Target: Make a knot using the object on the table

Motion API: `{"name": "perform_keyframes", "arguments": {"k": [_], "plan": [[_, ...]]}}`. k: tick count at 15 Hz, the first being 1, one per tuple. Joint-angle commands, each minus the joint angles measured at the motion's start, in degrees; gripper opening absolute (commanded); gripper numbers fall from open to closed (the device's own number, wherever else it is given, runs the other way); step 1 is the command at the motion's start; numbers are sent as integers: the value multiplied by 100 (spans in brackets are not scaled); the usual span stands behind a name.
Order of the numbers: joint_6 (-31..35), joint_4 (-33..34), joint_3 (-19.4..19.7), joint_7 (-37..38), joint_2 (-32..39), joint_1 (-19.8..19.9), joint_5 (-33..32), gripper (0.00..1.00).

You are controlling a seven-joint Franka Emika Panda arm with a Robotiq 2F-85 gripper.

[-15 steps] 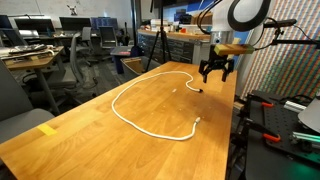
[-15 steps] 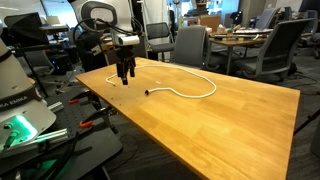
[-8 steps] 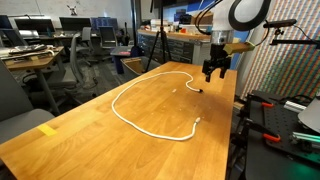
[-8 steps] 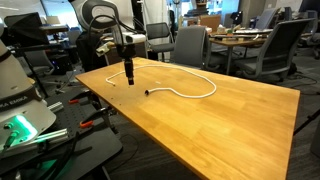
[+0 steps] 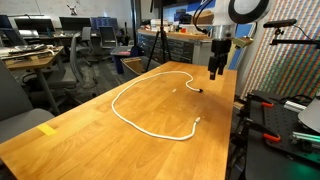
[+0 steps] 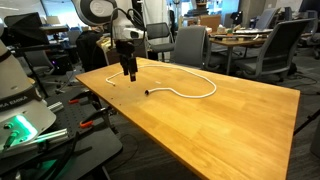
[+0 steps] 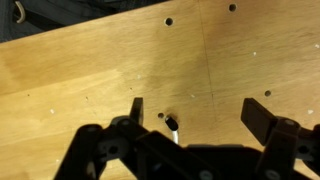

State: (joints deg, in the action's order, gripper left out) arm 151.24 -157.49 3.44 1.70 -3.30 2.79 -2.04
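Observation:
The object is a long thin white cord [image 5: 135, 122] lying in a wide open loop on the wood-plank table [image 5: 90, 155], seen in both exterior views [image 6: 196, 95]. One dark plug end [image 7: 170, 123] shows in the wrist view, on the wood close to the left finger [image 7: 136, 110]. My gripper [image 5: 215, 72] hangs over the table's corner [image 6: 129, 73], a little above the surface near that cord end. It stands open [image 7: 196, 108] with the cord's dark plug end showing between its fingers and holds nothing. The cord's other end [image 5: 196, 121] lies farther along the table.
A yellow tape mark [image 5: 47, 129] sits near one table edge. Office chairs [image 6: 190, 45] and grey desks stand behind the table, and a tripod [image 5: 158, 45] beyond it. Robot equipment with a green light [image 6: 20, 130] stands beside the table. Small holes [image 7: 168, 21] dot the wood.
The gripper has turned about its vertical axis, so its spread fingers now appear edge-on in the exterior views. The cord has not moved.

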Motion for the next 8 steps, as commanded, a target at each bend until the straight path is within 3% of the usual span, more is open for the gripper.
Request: {"name": "perform_keyframes", "arguments": {"k": [1,3,5,7,8], "plan": [[-12,4,-19,0,14,20,3,100],[968,-9,60,557,411,246,-1074,100],[1728,141,200,666,777,342,-1405,100],[2219,320,285,380,1121,319,-1161,100],[2269,381,206,174,1270,317,-747,100]]}}
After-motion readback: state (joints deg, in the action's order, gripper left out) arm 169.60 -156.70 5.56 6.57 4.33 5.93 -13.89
